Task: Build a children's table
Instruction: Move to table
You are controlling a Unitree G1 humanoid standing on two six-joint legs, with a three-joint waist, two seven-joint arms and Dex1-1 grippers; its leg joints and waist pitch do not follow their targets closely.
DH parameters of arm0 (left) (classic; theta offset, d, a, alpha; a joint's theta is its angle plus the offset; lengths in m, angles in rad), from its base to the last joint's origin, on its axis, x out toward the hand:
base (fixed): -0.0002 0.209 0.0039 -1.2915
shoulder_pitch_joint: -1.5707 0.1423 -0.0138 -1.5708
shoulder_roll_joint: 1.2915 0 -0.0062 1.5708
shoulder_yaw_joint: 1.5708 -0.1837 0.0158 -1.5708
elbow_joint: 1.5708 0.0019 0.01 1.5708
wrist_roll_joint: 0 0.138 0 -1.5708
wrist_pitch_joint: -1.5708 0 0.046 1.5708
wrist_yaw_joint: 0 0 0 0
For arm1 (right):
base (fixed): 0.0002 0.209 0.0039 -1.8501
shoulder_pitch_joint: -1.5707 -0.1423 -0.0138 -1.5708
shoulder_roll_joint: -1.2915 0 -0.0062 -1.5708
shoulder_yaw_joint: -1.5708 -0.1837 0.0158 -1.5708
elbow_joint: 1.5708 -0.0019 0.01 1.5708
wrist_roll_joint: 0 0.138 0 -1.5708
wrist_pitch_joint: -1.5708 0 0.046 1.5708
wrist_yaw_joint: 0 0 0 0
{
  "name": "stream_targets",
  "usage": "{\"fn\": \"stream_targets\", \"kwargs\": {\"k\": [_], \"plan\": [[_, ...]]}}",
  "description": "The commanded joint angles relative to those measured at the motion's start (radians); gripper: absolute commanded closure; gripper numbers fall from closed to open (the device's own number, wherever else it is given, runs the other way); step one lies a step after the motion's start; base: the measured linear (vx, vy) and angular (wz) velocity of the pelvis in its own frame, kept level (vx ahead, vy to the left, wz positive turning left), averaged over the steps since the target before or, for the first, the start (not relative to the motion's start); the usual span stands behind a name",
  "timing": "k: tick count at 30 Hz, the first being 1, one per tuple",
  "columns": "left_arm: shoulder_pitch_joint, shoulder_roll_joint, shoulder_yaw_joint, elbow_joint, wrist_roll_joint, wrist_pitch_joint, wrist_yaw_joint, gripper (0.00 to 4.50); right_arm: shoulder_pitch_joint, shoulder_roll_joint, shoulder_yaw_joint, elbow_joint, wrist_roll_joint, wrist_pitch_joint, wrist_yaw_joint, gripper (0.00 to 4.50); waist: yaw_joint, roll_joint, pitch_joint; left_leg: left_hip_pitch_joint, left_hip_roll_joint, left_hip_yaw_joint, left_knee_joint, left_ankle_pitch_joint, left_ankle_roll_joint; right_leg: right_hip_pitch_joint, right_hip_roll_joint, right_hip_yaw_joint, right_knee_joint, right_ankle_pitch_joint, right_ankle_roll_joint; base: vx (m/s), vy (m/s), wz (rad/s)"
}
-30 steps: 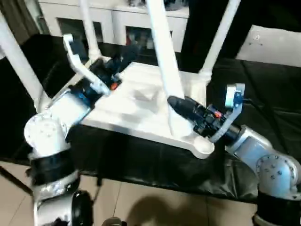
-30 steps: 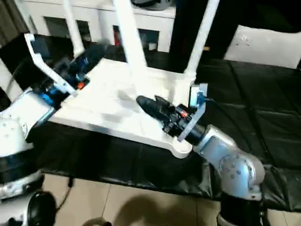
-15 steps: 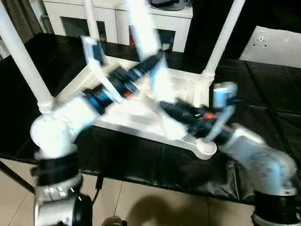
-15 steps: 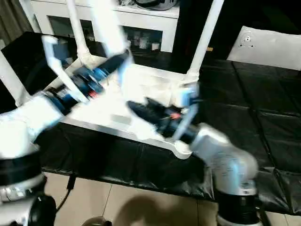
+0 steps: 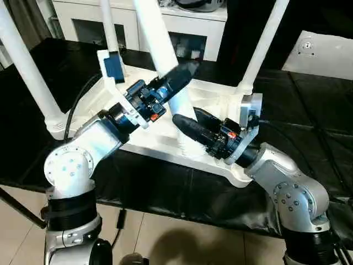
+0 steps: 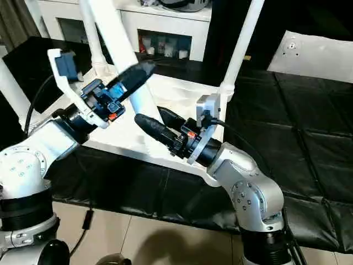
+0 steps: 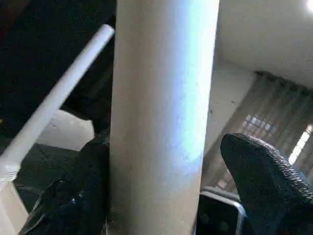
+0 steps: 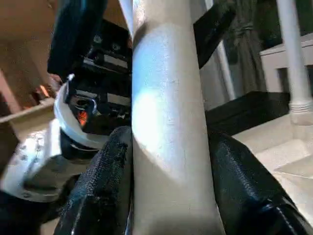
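Both grippers are around one white leg (image 5: 160,41), which leans over the upturned table top (image 5: 149,124). By the right gripper (image 5: 187,122) the leg is clasped low, near its foot on the ribbed underside, a black finger pressed to each side. The left gripper (image 5: 179,76) is open around it higher up; one finger (image 7: 259,171) is seen slightly off the tube. The top is lain on the black-covered worktop (image 5: 309,127) toward its front edge, three further legs (image 5: 263,44) being seated upright in corner sockets.
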Motion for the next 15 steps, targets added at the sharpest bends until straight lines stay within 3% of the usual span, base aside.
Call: {"fn": "stream_targets", "kwargs": {"k": [1,2,4,10,15], "plan": [[-0.006,0.018,-0.017,0.004,-0.011,-0.02,-0.06,1.4,0.016,-0.023,-0.016,0.001,0.036,0.032,0.022,2.6,-0.003,0.011,-0.062,0.01,0.07,-0.02,-0.087,-0.106,-0.023,0.04,-0.099,0.058,-0.076,-0.093,-0.177,0.0,0.0,0.0],[-0.011,0.02,-0.011,0.018,-0.017,-0.02,-0.068,1.4,0.019,-0.035,-0.014,-0.003,0.048,0.048,0.036,2.6,-0.001,0.017,-0.064,0.01,0.069,-0.021,-0.086,-0.1,-0.024,0.041,-0.1,0.057,-0.073,-0.082,-0.179,0.0,0.0,0.0],[-0.017,0.023,-0.008,0.031,-0.026,-0.016,-0.076,1.4,0.022,-0.038,-0.015,-0.008,0.063,0.063,0.041,2.6,-0.002,0.011,-0.063,0.01,0.069,-0.019,-0.086,-0.099,-0.024,0.041,-0.098,0.057,-0.075,-0.072,-0.184,0.0,0.0,0.0],[-0.024,0.039,-0.006,0.059,-0.034,-0.013,-0.125,1.4,0.036,-0.057,-0.017,-0.03,0.108,0.102,0.04,2.6,0.0,0.019,-0.064,0.011,0.07,-0.02,-0.085,-0.102,-0.03,0.041,-0.101,0.057,-0.073,-0.08,-0.194,0.0,0.0,0.0],[-0.034,0.042,0.005,0.083,-0.055,-0.029,-0.141,1.4,0.04,-0.066,-0.021,-0.037,0.122,0.109,0.031,2.6,-0.001,0.018,-0.064,0.012,0.071,-0.02,-0.086,-0.113,-0.036,0.042,-0.102,0.056,-0.074,-0.085,-0.198,0.0,0.0,0.0]]}}
